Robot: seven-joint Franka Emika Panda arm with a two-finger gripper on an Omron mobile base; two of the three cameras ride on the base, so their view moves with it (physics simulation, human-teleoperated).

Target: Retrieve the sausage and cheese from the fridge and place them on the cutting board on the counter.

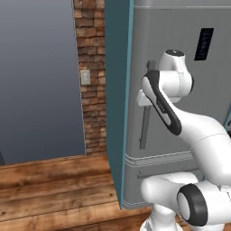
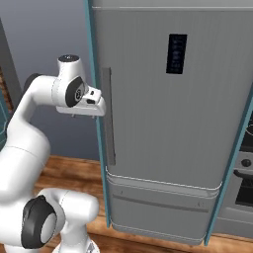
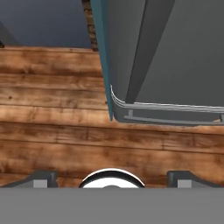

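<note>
The tall grey fridge (image 2: 163,123) with teal-edged sides stood shut, its upper door and the pale drawer front below it both flush with the body. A small dark display panel (image 2: 176,53) sat high on the door. The long vertical grey handle (image 2: 108,116) ran down the door's left edge, near the teal side panel (image 1: 116,99).

The white arm's gripper (image 2: 85,114) was level with the upper part of the handle, just beside it on the open side, pointing down. In the hand view the two dark fingertips (image 3: 41,179) stood wide apart at the frame's lower corners with nothing between them, so the gripper was released and empty. Contact with the handle could not be confirmed from either base view.

To the fridge's left, a red brick wall strip (image 1: 92,76) carrying a pale switch plate (image 1: 85,77) met a plain blue-grey wall (image 1: 40,76). The wooden plank floor (image 1: 54,189) ahead of that wall offered open room on the handle side. On the fridge's right edge, part of a grey oven front (image 2: 242,183) stood close against the teal trim, leaving little clearance there.
</note>
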